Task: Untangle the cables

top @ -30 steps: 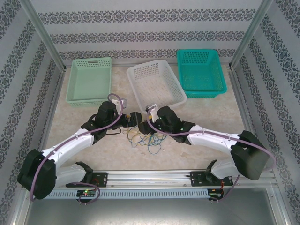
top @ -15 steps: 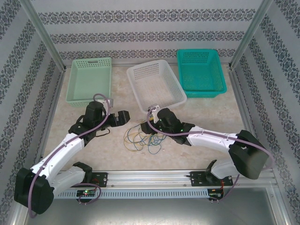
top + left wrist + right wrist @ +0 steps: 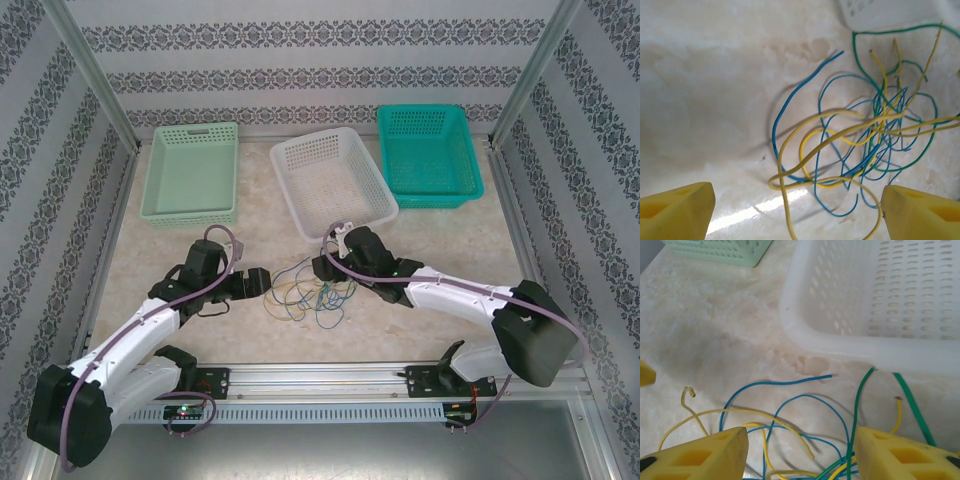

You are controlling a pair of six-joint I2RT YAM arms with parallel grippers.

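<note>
The cables (image 3: pixel 310 292) lie in one loose knot of yellow, blue and green on the desk (image 3: pixel 135 240). They sit just in front of the white basket (image 3: pixel 830 335), and a green strand runs up to its wall. The two arms come at the knot from opposite sides, probably so that each can take a different strand and draw it out.

The left claw (image 3: pixel 800 214) is spread wide and low over the desk. The near yellow loops sit between its fingertips, but nothing is pinched. The right claw (image 3: pixel 801 455) also stands apart over the far edge of the heap. Blue and yellow strands run between its fingers (image 3: pixel 700 455), and a green one passes close by the right-hand finger (whether it touches is hard to tell). It clamps nothing that I can see. My reading is that both are lining up a pick.

A second ago the left claw was right in over the heap, almost meeting the right one. It then drew back to the left, and it is now lower down and facing the knot again. The right claw has shifted only a little. The knot looks much the same, with more of it uncovered.
</note>
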